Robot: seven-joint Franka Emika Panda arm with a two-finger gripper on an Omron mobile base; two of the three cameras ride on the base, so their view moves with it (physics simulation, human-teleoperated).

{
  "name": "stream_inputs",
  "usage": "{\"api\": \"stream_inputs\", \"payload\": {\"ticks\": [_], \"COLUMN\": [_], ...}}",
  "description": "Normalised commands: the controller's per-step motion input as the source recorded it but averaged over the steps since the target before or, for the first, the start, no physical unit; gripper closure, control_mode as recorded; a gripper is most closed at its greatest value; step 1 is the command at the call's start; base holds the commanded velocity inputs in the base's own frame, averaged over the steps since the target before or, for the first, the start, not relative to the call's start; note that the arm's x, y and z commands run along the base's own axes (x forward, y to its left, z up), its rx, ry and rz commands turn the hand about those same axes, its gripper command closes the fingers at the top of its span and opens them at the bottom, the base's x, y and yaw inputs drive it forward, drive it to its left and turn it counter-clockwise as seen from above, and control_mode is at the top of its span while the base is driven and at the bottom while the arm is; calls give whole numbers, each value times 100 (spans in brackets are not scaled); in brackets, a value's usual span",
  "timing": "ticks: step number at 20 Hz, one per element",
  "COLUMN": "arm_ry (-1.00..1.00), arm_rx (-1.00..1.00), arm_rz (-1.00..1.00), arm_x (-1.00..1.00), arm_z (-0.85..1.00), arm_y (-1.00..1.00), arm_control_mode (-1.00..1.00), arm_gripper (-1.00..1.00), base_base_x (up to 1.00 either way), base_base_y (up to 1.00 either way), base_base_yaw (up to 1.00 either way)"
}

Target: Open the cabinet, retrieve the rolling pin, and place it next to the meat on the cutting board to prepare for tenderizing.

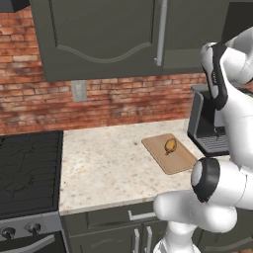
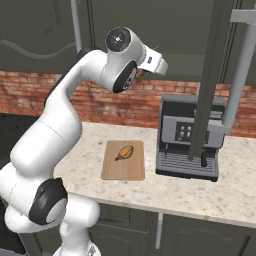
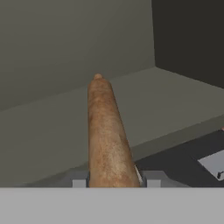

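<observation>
Between the jaws (image 3: 113, 180), the rolling pin (image 3: 107, 131) is pinched near one end, with a grey finger tip (image 3: 79, 179) against each side of its body. The pin runs straight ahead of the jaws into the cabinet (image 1: 104, 37), its far rounded end reaching toward the back wall above the shelf floor; whether it rests on that floor or is lifted clear cannot be told. It appears as a slim, mottled brown wooden cylinder tapering to a small knob at the far tip. Judged from this, the retrieval step is in hand: the door is open and the pin is gripped but not yet withdrawn. The next move calls for pulling the pin straight back along its own axis, keeping it clear of the cabinet walls and door, then carrying it down to the tabletop (image 1: 104, 163). There the cutting board (image 2: 123, 167) lies flat beside the coffee machine (image 2: 190, 135), with the meat (image 2: 124, 152), a small golden-brown oval, on its far half, leaving bare board beside it for the pin.
</observation>
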Motion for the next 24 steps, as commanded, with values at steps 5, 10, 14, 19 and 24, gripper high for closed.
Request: {"api": "stream_inputs", "payload": {"ticks": [5, 10, 14, 19, 24], "arm_ry": [0, 2, 6, 6, 8], "arm_rx": [-4, -8, -8, -5, -5], "arm_rz": [0, 5, 14, 23, 25], "arm_x": [-86, -71, -46, -27, -11], "arm_z": [0, -7, -18, -21, -40], "arm_y": [72, 67, 52, 23, 29], "arm_control_mode": [-100, -100, -100, -100, -100], "arm_gripper": [100, 100, 100, 100, 100], "base_base_x": [0, 0, 0, 0, 0], "base_base_y": [0, 0, 0, 0, 0], "base_base_yaw": [0, 0, 0, 0, 0]}}
